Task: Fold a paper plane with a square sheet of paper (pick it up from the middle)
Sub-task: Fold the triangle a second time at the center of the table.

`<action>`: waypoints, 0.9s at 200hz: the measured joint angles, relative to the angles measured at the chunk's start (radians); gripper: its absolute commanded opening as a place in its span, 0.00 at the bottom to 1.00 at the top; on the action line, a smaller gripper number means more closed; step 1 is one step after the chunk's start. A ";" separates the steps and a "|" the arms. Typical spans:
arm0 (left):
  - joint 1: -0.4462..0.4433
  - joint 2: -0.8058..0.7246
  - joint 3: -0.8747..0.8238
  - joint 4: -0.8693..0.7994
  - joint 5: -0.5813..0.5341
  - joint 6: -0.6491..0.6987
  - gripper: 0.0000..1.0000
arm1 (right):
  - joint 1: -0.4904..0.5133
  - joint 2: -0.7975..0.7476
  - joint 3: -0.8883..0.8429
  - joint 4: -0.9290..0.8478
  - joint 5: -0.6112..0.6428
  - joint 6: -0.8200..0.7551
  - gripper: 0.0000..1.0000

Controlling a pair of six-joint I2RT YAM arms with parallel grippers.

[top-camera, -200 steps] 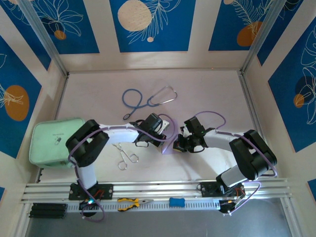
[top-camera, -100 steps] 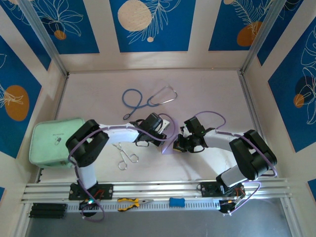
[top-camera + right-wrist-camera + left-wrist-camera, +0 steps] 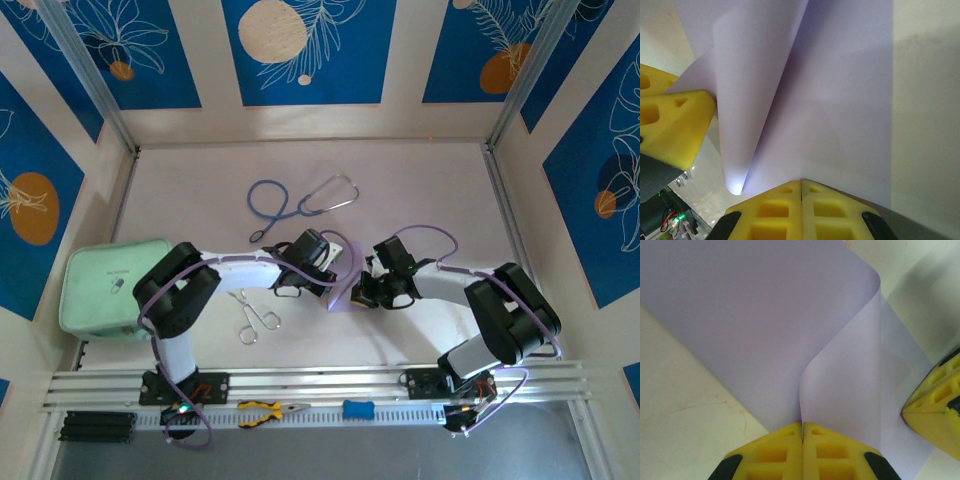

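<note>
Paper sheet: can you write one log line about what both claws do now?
left claw: shut on paper sheet | right claw: shut on paper sheet | paper sheet: curled between claws

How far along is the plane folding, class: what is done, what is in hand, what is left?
Done: left gripper and right gripper are both shut on the square sheet of paper. In hand: the sheet bends over in a soft curl. Left: no sharp crease shows, so every fold.

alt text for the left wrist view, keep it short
The left end effector, yellow and shut, pinches the near edge of a thin pale lilac square sheet of paper that curls up in a fold over the cream table. The yellow tip of the right end effector meets the sheet at the frame's right edge.
</note>
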 measured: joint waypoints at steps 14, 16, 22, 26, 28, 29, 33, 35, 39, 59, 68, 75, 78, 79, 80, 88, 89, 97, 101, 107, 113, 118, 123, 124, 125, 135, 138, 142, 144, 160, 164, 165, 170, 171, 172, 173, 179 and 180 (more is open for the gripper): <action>0.000 0.000 0.000 0.000 0.000 0.000 0.03 | 0.000 0.000 0.000 0.000 0.000 0.000 0.01; 0.000 0.000 0.000 0.000 0.000 0.000 0.03 | 0.000 0.000 0.000 0.000 0.000 0.000 0.01; 0.000 0.000 0.000 0.000 0.000 0.000 0.03 | 0.000 0.000 0.000 0.000 0.000 0.000 0.01; 0.000 0.000 0.000 0.000 0.000 0.001 0.04 | 0.000 0.000 0.000 0.000 0.000 0.000 0.01; 0.000 0.000 0.000 0.000 0.000 0.001 0.04 | 0.000 0.000 0.000 0.000 0.000 0.000 0.01; 0.000 0.000 0.000 0.000 0.000 0.001 0.04 | 0.000 0.000 0.000 0.000 0.000 0.000 0.01; 0.000 0.000 0.000 0.000 0.000 0.001 0.04 | 0.000 0.000 0.000 0.000 0.000 0.000 0.01; 0.000 0.000 0.000 0.000 0.001 0.001 0.04 | 0.000 0.000 0.000 0.000 0.000 0.000 0.01; 0.000 0.000 0.000 0.000 0.001 0.002 0.04 | 0.000 0.000 0.000 0.000 0.000 0.000 0.01; 0.000 0.000 0.000 0.000 0.004 0.003 0.04 | 0.000 0.000 0.000 0.000 0.000 0.000 0.01; 0.000 0.000 0.000 0.000 0.005 0.003 0.05 | 0.000 0.000 0.000 0.000 0.000 0.000 0.01; 0.000 0.000 0.000 0.000 0.005 0.003 0.05 | 0.000 0.000 0.000 0.000 0.000 0.000 0.01; 0.000 0.000 0.000 0.000 0.005 0.003 0.05 | 0.000 0.000 0.000 0.000 0.000 0.000 0.01; 0.000 0.000 0.000 0.000 0.005 0.003 0.05 | 0.000 0.000 0.000 0.000 0.000 0.000 0.01; 0.000 0.000 0.000 0.000 0.005 0.003 0.05 | 0.000 0.000 0.000 0.000 0.000 0.000 0.01; 0.000 0.000 0.000 0.000 0.005 0.004 0.05 | 0.000 0.000 0.000 0.000 0.000 0.000 0.01; 0.000 0.000 0.000 0.000 0.005 0.004 0.05 | 0.000 0.000 0.000 0.000 0.000 0.000 0.01; 0.000 0.000 0.000 0.001 0.005 0.004 0.05 | 0.000 0.000 0.000 0.000 0.000 0.000 0.01; 0.000 0.000 0.000 0.001 0.005 0.004 0.05 | 0.000 0.000 0.000 0.000 0.000 0.000 0.01; 0.000 0.000 0.000 0.001 0.005 0.004 0.05 | 0.000 0.000 0.000 0.000 0.000 0.000 0.01; 0.000 0.000 0.000 0.001 0.005 0.004 0.05 | 0.000 0.000 0.000 0.000 0.000 0.000 0.01; 0.000 0.000 0.002 0.000 0.005 0.004 0.05 | 0.000 0.000 0.000 0.000 0.000 0.000 0.01; 0.000 0.000 0.003 0.000 0.005 0.004 0.05 | 0.000 0.000 0.000 0.000 0.000 0.000 0.01; 0.000 0.000 0.003 0.000 0.005 0.004 0.05 | 0.000 0.000 0.000 0.000 0.000 0.000 0.01; 0.000 0.000 0.003 0.000 0.005 0.004 0.05 | 0.000 0.000 0.000 0.000 0.000 0.000 0.01; 0.000 0.000 0.007 0.000 0.005 0.005 0.06 | 0.000 0.000 0.000 0.000 0.000 0.000 0.01; 0.000 0.000 0.008 0.000 0.005 0.005 0.06 | 0.000 0.000 0.000 0.000 0.000 0.000 0.01; 0.000 0.000 0.009 0.000 0.005 0.007 0.06 | 0.000 0.000 0.000 0.000 0.000 0.000 0.01; 0.000 0.000 0.009 0.001 0.005 0.008 0.06 | 0.000 0.000 0.000 0.000 0.000 0.000 0.01; 0.000 0.000 0.010 0.002 0.005 0.013 0.05 | 0.000 0.000 0.000 0.000 0.000 0.000 0.01; 0.000 0.000 0.010 0.002 0.005 0.014 0.05 | 0.000 0.000 0.000 0.000 0.000 0.000 0.01; 0.000 0.000 0.010 0.002 0.005 0.016 0.05 | 0.000 0.000 0.000 0.000 0.000 0.000 0.01; 0.000 0.000 0.010 0.002 0.005 0.017 0.06 | 0.000 0.000 0.000 0.000 0.000 0.000 0.01; 0.000 0.000 0.010 0.002 0.005 0.018 0.05 | 0.000 0.000 0.000 0.000 0.000 0.000 0.01; 0.000 0.000 0.010 0.002 0.005 0.019 0.05 | 0.000 0.000 0.000 0.000 0.000 0.000 0.01; 0.000 0.000 0.010 0.002 0.005 0.019 0.05 | 0.000 0.000 0.000 0.000 0.000 0.000 0.01; 0.000 0.000 0.010 0.002 0.005 0.021 0.06 | 0.000 0.000 0.000 0.000 0.000 0.000 0.01; 0.000 0.000 0.010 0.002 0.005 0.022 0.06 | 0.000 0.000 0.000 0.000 0.000 0.000 0.01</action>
